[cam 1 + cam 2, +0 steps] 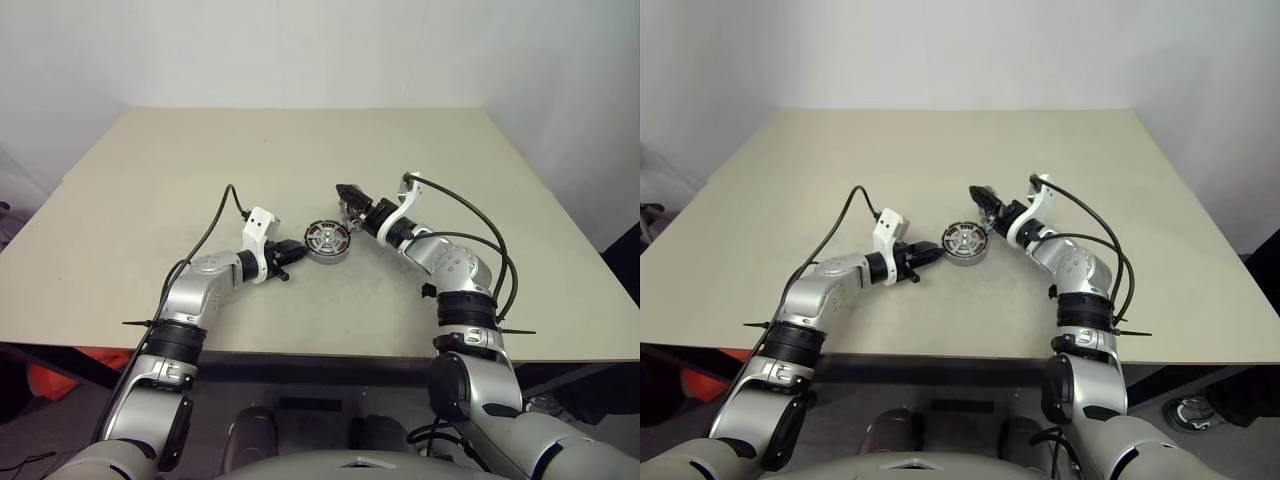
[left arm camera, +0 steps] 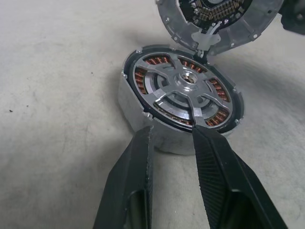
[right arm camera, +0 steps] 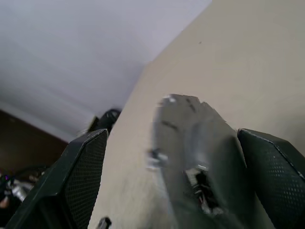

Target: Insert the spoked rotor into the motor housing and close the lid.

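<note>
— Rotor [image 2: 183, 93] seated in housing [image 2: 138, 112] on counter [image 1: 150, 190]?
— Seated. Lid [image 2: 217, 21] up (hinged open), between spread right pincer [image 1: 346, 197]; left pincer [image 2: 171, 138] part-open, fingertips at housing's near side. Closing remains.

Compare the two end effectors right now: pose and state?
The left end effector rests low on the beige table, its black fingers at the silver round motor housing that holds the spoked rotor. The right end effector is raised, its fingers spread wide around the tilted grey lid. Left fingers are narrower apart. Both face the motor.
</note>
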